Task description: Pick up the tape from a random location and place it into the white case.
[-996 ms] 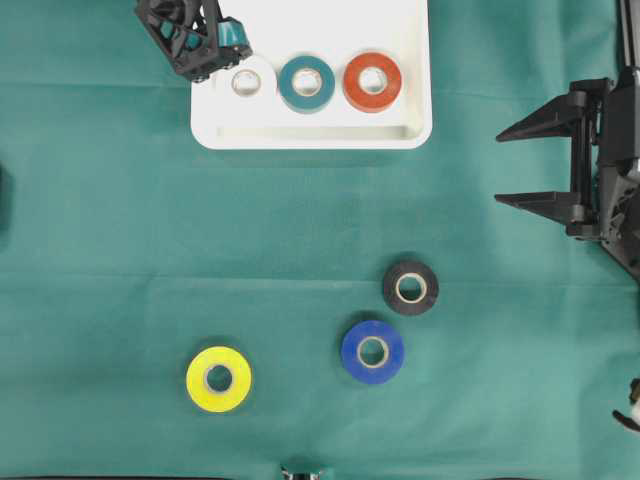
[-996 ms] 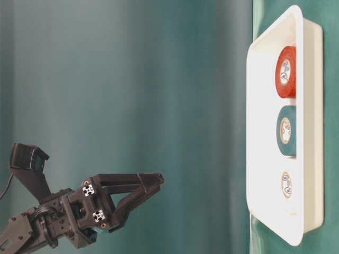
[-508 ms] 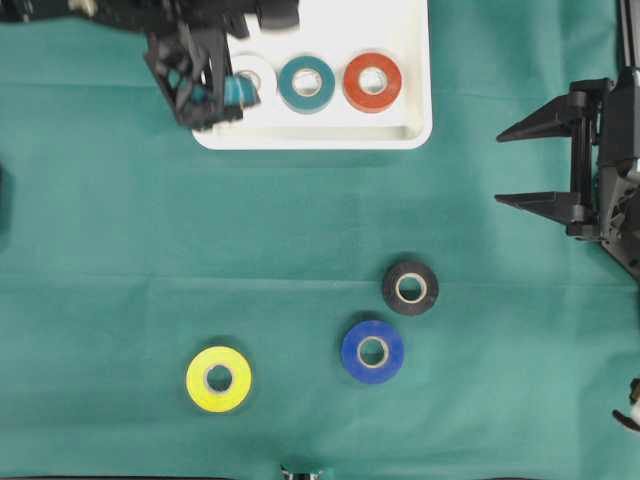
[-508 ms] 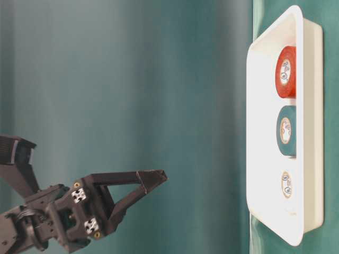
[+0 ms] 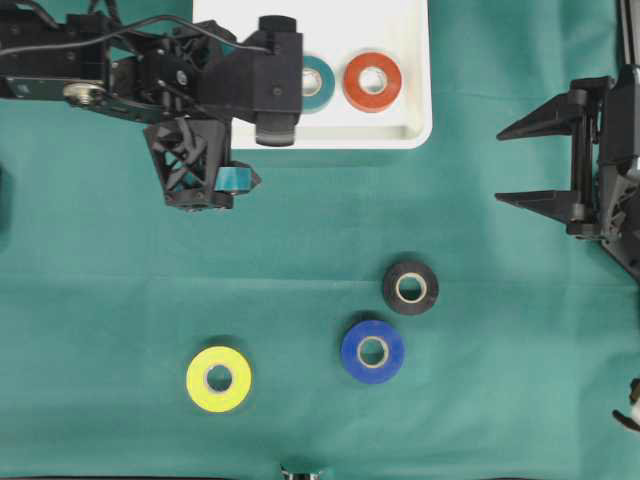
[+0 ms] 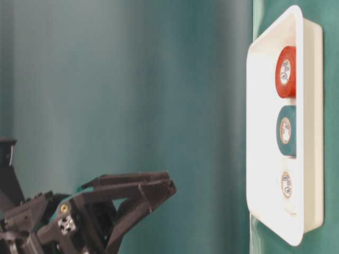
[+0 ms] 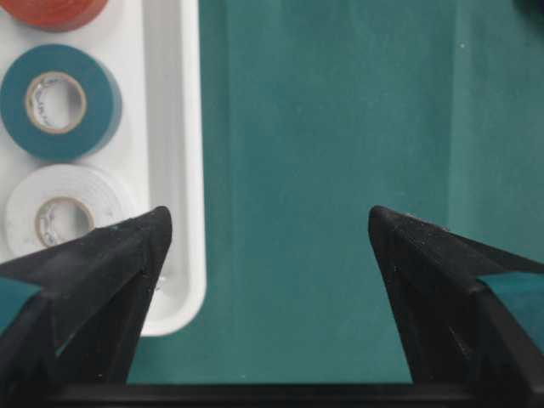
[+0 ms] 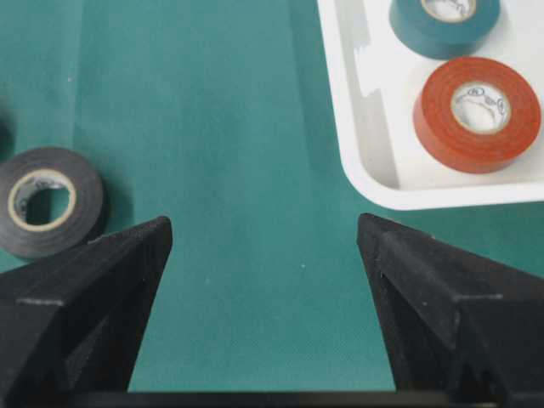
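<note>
Covering the table is green cloth [image 5: 100, 300]. White case [image 5: 410, 120] sits at the far edge with red [image 5: 372, 81], teal [image 5: 318, 80] and white tape [image 7: 59, 212] lined up inside, likely sorted. Yellow [image 5: 219, 378], blue [image 5: 372, 351] and black tape [image 5: 410, 287] lie loose. Left gripper [image 5: 205, 175] spread wide, empty, beside the case, tilted down. Right gripper [image 5: 535, 165] wide, empty, parked level.

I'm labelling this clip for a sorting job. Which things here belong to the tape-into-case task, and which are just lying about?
Belong to the job:
white case
yellow tape
blue tape
black tape
red tape, teal tape, white tape, already in the case

Just there:
green cloth
</note>
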`<state>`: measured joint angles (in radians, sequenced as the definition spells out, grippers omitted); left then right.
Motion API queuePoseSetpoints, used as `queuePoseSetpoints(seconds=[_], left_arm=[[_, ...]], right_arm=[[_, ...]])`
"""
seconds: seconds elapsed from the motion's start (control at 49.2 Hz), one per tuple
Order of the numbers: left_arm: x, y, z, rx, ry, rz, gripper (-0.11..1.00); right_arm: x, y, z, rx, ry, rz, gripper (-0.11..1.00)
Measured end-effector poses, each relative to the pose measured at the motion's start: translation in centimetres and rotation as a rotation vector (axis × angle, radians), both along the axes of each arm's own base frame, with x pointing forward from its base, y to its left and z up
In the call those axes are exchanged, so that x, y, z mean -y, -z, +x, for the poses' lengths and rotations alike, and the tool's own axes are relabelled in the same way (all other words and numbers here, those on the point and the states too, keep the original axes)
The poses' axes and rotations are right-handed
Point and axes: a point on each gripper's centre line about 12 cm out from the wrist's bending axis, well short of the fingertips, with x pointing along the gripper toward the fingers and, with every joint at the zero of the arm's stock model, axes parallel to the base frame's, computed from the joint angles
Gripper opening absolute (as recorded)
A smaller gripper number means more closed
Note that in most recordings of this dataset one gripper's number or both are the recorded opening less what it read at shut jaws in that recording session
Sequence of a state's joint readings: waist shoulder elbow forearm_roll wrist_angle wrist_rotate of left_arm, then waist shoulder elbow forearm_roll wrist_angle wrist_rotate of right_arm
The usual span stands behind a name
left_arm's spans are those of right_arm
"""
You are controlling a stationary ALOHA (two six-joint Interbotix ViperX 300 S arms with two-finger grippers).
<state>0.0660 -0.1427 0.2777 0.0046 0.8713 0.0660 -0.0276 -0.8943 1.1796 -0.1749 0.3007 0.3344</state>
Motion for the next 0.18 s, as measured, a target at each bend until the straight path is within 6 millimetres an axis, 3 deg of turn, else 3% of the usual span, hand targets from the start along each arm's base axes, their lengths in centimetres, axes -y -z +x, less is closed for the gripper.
queuePoseSetpoints(seconds=[0.183], left_arm=[[0.0, 0.3, -1.5, 0.038, -0.001, 0.003, 1.0]], right_arm=[[0.0, -0.5, 0.0, 0.006, 0.002, -0.002, 0.84]])
